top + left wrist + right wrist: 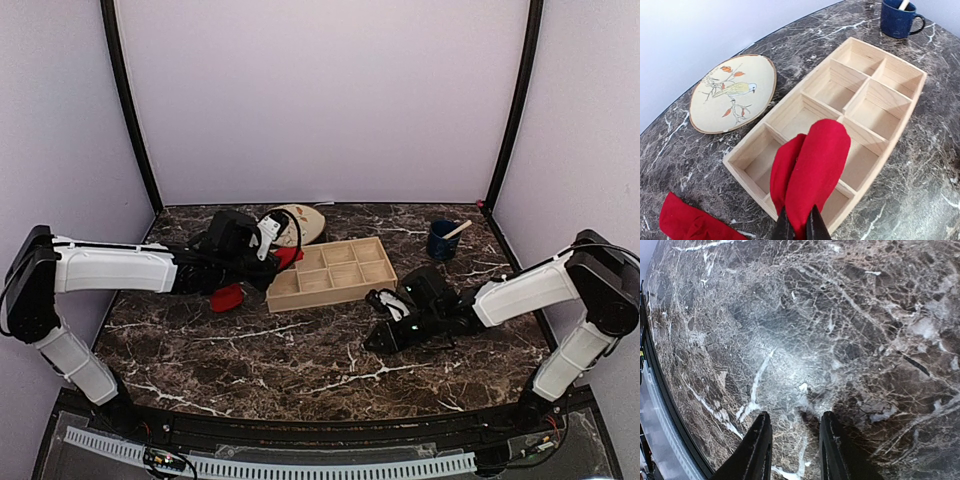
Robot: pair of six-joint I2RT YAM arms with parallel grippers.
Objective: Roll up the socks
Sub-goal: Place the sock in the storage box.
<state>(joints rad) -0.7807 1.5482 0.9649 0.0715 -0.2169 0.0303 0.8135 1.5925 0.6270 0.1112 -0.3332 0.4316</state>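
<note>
Top view: left jaws clamped on the held sock (287,257), up over the left end of the tray (345,270), toward the rear of the worktop (300,370). Nearer the left edge, the second sock (227,297), a small lump on the worktop. Right jaws low toward the right front, partly masked by their own arm.

Left wrist: held sock (812,165) doubled over and bunched above the tray (890,90). Folded, probably not yet a tidy roll. Second sock (685,222) cut off at the frame's corner, so rolled or not, impossible to tell.

Right wrist: jaws parted, nothing between them, only bare worktop (815,315) below. No sock here.
</note>
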